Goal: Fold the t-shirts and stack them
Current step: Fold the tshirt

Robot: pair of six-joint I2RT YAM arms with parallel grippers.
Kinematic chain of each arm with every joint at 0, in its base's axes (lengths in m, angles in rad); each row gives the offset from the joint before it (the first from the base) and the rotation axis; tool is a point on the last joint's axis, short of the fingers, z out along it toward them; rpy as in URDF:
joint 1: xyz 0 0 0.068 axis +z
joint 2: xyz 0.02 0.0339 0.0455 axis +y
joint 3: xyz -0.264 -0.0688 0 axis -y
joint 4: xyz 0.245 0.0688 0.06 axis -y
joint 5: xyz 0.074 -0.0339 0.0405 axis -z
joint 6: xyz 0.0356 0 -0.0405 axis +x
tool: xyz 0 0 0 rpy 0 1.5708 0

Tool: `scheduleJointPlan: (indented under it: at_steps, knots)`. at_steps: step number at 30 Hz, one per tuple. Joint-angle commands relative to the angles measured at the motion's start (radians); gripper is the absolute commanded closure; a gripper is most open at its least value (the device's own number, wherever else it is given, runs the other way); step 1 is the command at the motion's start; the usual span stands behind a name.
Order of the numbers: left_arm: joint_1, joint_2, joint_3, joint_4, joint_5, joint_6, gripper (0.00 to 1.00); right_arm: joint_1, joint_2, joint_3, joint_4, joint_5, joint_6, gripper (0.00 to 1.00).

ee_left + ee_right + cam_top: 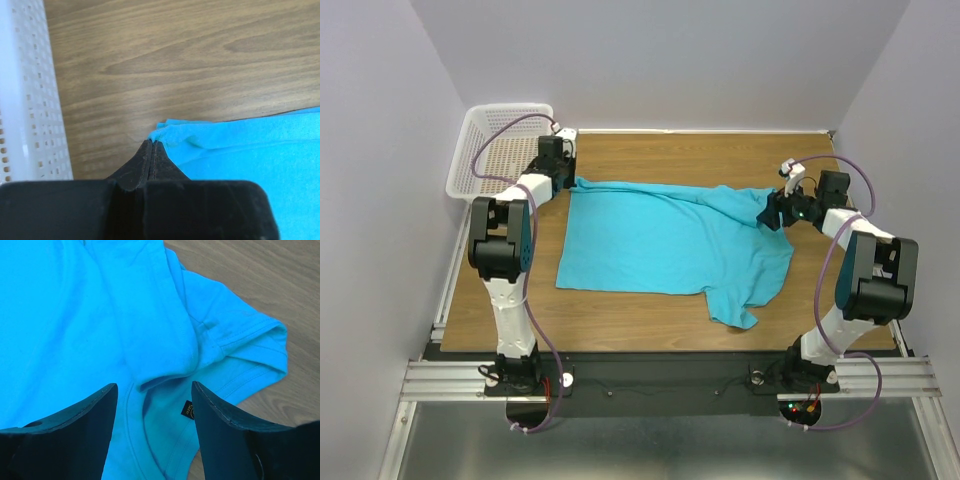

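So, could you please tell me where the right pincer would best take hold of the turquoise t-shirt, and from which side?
Probably the raised fold at the neckline, beside the small dark label, coming straight down from above. The turquoise t-shirt lies mostly flat on the table, but that ridge stands up right under the open right pincer. The left pincer is shut on the opposite corner.

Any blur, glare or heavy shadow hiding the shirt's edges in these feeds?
Top external: even light, no glare, t-shirt edges crisp. Left wrist: left tool dark and slightly soft up close, pinched cloth corner readable. Right wrist: seams sharp, right tool dark, little detail.
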Motion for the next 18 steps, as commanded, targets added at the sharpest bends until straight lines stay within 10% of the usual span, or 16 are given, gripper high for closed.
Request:
scheduleJointPlan:
  at_steps: [1,18]
  knots:
    - [-0.018,0.008,0.064,-0.004,0.004,0.023,0.99,-0.009,0.005,0.037,0.007,-0.022,0.006,0.34]
    - [-0.024,-0.021,0.093,0.051,-0.008,0.029,1.0,0.058,0.227,0.381,-0.105,0.026,0.204,0.34]
